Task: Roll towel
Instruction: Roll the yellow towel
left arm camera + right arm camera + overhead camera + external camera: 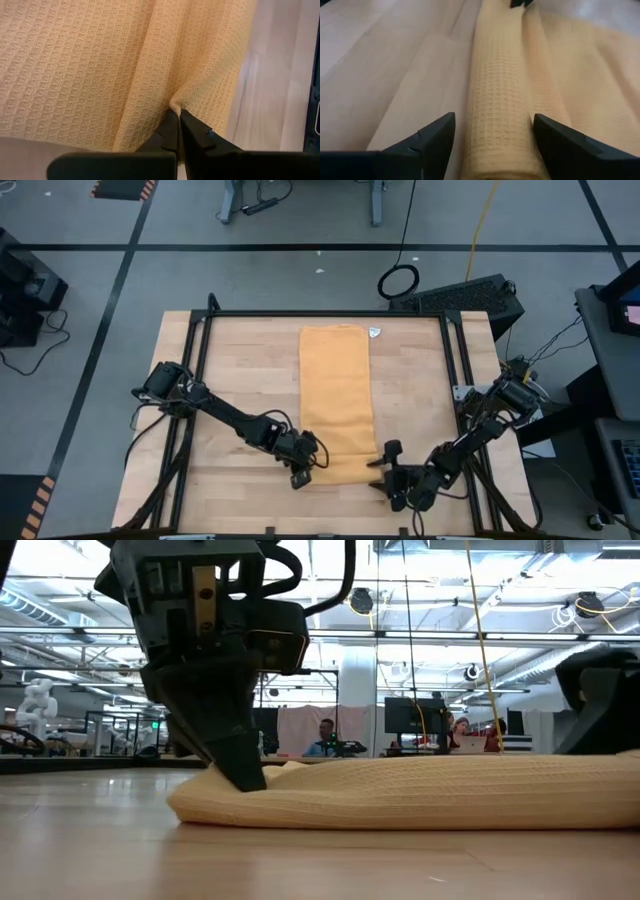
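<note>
mustard-yellow towel (337, 395) lies as a long folded strip down the middle of the wooden table (240, 370), its small white tag (375, 332) at the far right corner. the near end of the strip is turned up into a short, loose roll, seen in the low view as a rounded edge resting on the tabletop.

the left gripper (312, 462) sits at the near left corner of the towel, its two dark fingers pressed together with a pinch of the waffle-weave fabric caught between the tips. in the left wrist view the cloth puckers to a point right where the fingers (172, 131) meet.

the right gripper (386, 463) is at the near right end of the roll, its fingers spread wide on either side of it. in the right wrist view the rolled edge runs between them, and neither finger (434, 134) visibly presses the cloth.

people sit at desks in the room beyond the table.
</note>
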{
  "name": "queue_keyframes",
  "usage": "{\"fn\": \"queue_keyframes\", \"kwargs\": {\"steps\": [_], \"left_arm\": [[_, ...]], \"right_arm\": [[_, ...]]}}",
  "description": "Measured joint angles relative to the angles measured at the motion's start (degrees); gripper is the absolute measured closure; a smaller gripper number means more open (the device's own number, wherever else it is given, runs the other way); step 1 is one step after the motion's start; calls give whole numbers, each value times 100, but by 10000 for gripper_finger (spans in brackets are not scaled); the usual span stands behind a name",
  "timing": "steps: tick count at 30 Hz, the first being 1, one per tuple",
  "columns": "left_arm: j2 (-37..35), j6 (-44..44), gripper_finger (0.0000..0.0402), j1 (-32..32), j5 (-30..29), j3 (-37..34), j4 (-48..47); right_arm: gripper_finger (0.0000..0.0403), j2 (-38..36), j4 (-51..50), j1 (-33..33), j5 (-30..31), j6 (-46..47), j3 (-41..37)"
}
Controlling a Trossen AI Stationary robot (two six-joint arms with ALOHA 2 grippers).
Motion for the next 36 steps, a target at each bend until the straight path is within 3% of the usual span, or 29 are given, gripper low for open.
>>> {"fn": "queue_keyframes", "kwargs": {"steps": [5, 11, 18, 22, 27, 31, 36], "left_arm": [[0, -95, 395, 0, -94, 0, 36], [-46, 124, 384, -20, -117, 0, 121], [-490, 760, 294, -171, -102, 0, 123], [-907, 1342, 241, -424, -196, 0, 169], [-1013, 2398, 218, -1101, -1715, 8, 648], [-511, 2880, 217, -1611, -2838, 11, 1430], [117, 3052, 209, -1968, -3473, 2, 1620]], "right_arm": [[179, 0, 12, -123, -198, 344, -66], [258, 21, -23, -336, -619, 446, -61], [356, 46, -60, -457, -827, 612, -57], [393, 46, -91, -457, -804, 633, -59], [388, 48, -86, -511, -849, 862, -61], [385, 54, -69, -561, -867, 933, -63], [388, 57, -51, -571, -881, 933, -66]]}}
